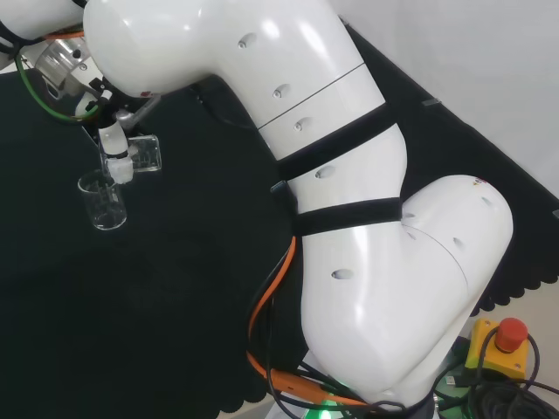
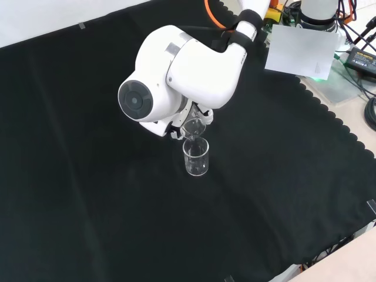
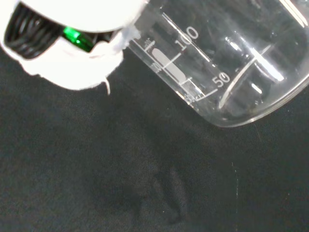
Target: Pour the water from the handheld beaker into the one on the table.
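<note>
In the head view my hand (image 1: 114,147) is curled round a clear beaker (image 1: 145,154), which it holds tipped on its side. The beaker's mouth points down toward a second clear beaker (image 1: 103,202) standing upright on the black cloth just below. The front view shows the held beaker (image 2: 193,126) tilted right above the rim of the standing beaker (image 2: 195,157), and the hand is mostly hidden behind the arm's big white link (image 2: 176,70). In the wrist view the held beaker (image 3: 227,67) is close, with printed marks, beside a white finger (image 3: 72,63). I cannot tell how much water either beaker holds.
Black cloth (image 2: 88,176) spreads all around the standing beaker. Its scalloped edge (image 2: 335,123) runs along the right of the front view, with cables and boxes beyond. A red stop button (image 1: 509,336) sits by the arm's base in the head view.
</note>
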Robot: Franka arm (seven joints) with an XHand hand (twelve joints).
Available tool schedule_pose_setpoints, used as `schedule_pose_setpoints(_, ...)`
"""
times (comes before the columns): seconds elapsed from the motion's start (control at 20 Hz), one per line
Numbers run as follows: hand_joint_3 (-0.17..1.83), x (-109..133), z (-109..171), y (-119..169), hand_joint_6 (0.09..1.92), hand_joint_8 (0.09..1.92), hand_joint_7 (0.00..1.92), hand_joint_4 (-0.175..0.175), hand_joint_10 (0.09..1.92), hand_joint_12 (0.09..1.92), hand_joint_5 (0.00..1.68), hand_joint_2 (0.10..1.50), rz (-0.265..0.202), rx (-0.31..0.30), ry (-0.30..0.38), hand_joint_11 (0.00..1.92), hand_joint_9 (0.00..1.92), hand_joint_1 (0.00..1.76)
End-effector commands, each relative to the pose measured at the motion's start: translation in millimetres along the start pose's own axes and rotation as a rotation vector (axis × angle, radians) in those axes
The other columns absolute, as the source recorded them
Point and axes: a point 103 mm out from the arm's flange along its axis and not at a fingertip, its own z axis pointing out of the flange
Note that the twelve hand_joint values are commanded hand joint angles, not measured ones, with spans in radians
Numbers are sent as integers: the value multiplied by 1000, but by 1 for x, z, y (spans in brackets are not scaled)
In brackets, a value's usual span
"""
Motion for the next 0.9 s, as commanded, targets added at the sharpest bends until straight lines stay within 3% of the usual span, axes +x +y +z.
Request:
schedule_pose_setpoints(0.05,584,3,0,1,410,87,1809,175,87,824,1395,653,2,19,-9,1278,1721,1155)
schedule_pose_setpoints(0.9,585,7,-7,4,420,87,1810,175,87,824,1390,654,14,63,-30,1281,1723,1154)
